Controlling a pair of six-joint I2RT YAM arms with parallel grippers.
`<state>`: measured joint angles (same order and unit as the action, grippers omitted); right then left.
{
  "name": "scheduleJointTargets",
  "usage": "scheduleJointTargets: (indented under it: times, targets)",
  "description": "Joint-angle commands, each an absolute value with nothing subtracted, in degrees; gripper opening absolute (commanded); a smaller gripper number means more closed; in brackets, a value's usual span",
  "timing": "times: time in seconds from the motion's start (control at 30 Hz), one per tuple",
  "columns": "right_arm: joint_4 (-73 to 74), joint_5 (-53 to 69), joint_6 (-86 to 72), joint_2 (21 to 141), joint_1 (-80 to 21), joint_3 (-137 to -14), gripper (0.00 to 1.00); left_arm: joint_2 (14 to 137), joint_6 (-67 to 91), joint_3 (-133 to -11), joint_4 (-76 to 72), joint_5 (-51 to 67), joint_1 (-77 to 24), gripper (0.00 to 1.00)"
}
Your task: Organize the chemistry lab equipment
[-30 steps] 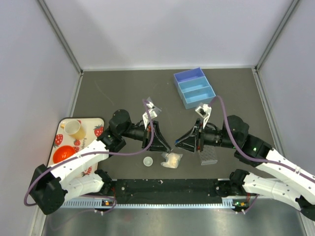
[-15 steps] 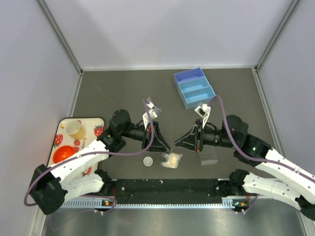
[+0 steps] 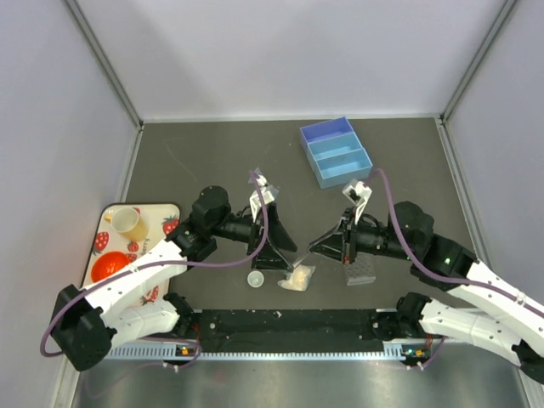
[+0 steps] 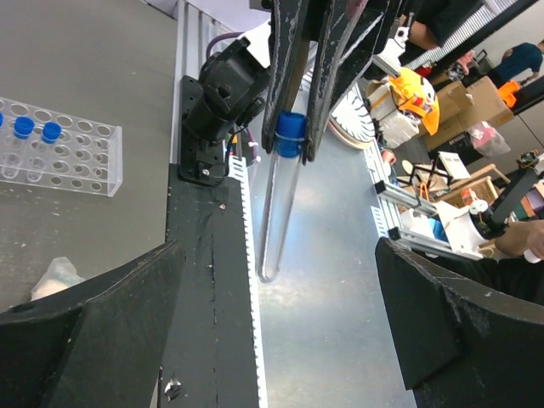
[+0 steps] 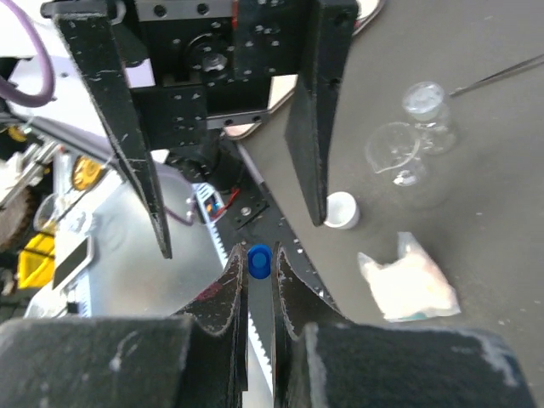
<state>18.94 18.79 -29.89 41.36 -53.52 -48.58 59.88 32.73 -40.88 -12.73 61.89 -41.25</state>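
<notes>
Blue-capped tube (image 4: 274, 212) sits upper centre in the left wrist view, its cap pinched by the right tool (image 5: 259, 257); left tool (image 4: 276, 251) spread wide, not touching it; tube rack (image 4: 51, 157) on the bench (image 4: 85, 68) at left

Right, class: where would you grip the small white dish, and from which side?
Probably the rim: come straight down and pinch across the dish. It is low and round on the table, so there is little height to catch from the side. Keep clear of the packet beside it.
</notes>
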Motion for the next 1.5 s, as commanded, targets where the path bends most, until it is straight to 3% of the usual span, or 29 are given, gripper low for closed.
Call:
scheduleJointTargets:
  times: [0.0,0.17,0.47,1.07,1.47]
  targets:
    - [29.9,9.2,-26.1,38.3,-54.1,-53.3,0.00,58.8,28.0,-44.2,-7.9,59.0,-41.3,0.99]
    - [41.8,-6.4,-26.1,38.3,-54.1,-56.0,0.00,59.1,27.1,-44.6,-6.3,57.3,-41.4,0.99]
    - [54.0,-19.8,-30.2,41.4,-54.1,-57.3,0.00,60.7,26.4,-45.4,-5.9,56.3,-41.4,0.99]
    - [57.4,-24.3,-40.9,43.2,-54.1,-49.8,0.00,60.9,24.2,-45.5,-4.0,56.2,-41.4,0.99]
    - [50.5,-27.0,-48.2,39.0,-54.2,-41.1,0.00,61.7,23.9,-45.7,-4.0,56.4,-41.4,0.99]
